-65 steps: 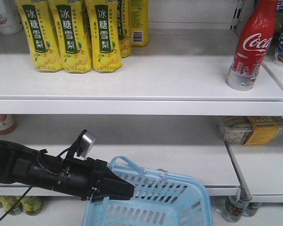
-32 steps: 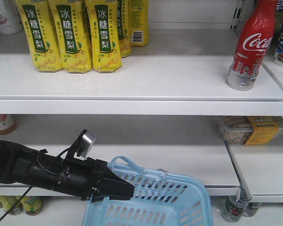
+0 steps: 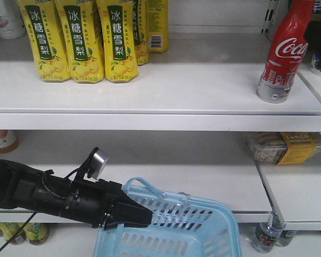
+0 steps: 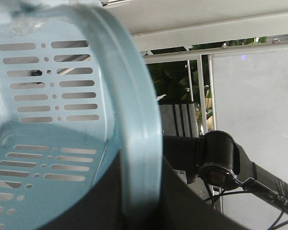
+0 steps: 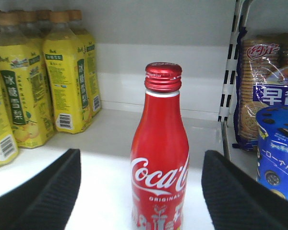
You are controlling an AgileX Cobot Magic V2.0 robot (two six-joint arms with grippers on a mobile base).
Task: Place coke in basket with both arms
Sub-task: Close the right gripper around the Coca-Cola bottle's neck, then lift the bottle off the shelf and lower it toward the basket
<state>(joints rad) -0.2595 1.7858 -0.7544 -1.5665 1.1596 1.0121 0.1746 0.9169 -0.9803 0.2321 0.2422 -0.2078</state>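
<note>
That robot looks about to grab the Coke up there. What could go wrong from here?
The coke is tall and slim, and the right end effector sits open on either side without touching it. An off-centre squeeze might tip it toward the blue snack tub beside it.

The left end effector seems to hold the basket at only one spot on its rim, so the bottle's weight landing inside could tilt or loosen it.

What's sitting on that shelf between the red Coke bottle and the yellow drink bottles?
Nothing: the front view shows only bare white shelf between the coke and the yellow bottles.
</note>
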